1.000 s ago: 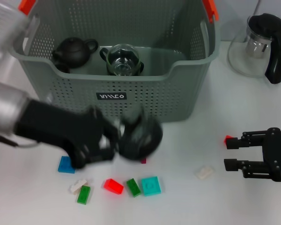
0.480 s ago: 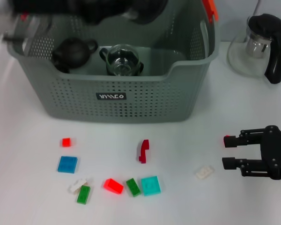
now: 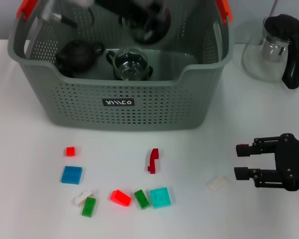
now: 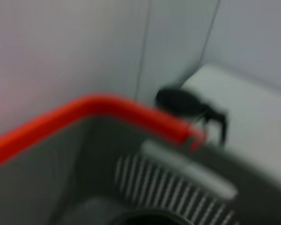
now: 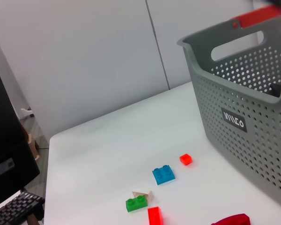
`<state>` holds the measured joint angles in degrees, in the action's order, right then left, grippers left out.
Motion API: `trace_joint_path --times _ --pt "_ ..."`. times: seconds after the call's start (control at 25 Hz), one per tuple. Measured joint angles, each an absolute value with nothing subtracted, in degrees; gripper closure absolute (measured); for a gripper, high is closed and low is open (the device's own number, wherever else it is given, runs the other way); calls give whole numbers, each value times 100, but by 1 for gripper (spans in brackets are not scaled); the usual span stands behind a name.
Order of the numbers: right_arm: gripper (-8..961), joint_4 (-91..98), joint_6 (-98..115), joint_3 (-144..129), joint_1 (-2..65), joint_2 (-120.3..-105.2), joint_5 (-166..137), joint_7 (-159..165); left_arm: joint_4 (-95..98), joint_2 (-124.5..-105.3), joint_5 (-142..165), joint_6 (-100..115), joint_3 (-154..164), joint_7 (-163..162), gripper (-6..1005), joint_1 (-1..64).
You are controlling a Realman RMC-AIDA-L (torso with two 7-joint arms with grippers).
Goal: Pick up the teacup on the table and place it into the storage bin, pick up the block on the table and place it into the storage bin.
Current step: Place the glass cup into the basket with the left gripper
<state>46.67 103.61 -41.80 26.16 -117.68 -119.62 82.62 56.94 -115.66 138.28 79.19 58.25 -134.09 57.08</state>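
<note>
The grey-green perforated storage bin (image 3: 79, 104) with orange-red handles stands at the back of the white table. My left gripper (image 3: 134, 15) is over the bin's far side, shut on a dark teacup (image 3: 148, 26) held above the bin's inside; both are blurred. The left wrist view shows the bin's handle (image 4: 107, 110) and rim (image 4: 187, 164) close up. Several small blocks lie in front of the bin, among them a blue one (image 3: 71, 175), a red one (image 3: 120, 197) and a teal one (image 3: 160, 197). My right gripper (image 3: 240, 161) is open and empty, low at the right, next to a white block (image 3: 218, 182).
A black teapot (image 3: 78, 54) and a glass cup (image 3: 131, 64) sit inside the bin. A glass kettle with a black handle (image 3: 276, 47) stands at the back right. A dark red curved piece (image 3: 152, 160) lies mid-table. The right wrist view shows the bin (image 5: 253, 108) and blocks (image 5: 163, 174).
My left arm held the teacup in front of the bin, carried it level over the bin, and now holds it above the bin's inside. The right gripper edged slightly left.
</note>
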Motion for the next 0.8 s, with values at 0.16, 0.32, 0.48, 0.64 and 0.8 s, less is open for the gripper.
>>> trace_joint_path --times 0.16,0.32,0.48,0.64,0.8 --pt "361 4667 10357 -4162 2603 -11769 -11962 8261 5318 -11602 14223 7657 5966 -13668 953 5846" --pt "361 4663 10355 -4177 2613 -11768 -11962 8261 5075 -11641 14378 7396 5949 -13803 954 5870" --pt "361 4647 10344 -4193 2632 -11763 -11962 8261 4879 -11644 14394 7160 5964 -13887 954 5862" --pt "361 4631 10334 -4196 2646 -11760 -11962 8260 4721 -11640 14506 6981 5972 -13910 946 5858" --pt "361 4624 10327 -4196 2655 -11760 -11962 8253 4658 -11641 14612 6841 5949 -13928 929 5847"
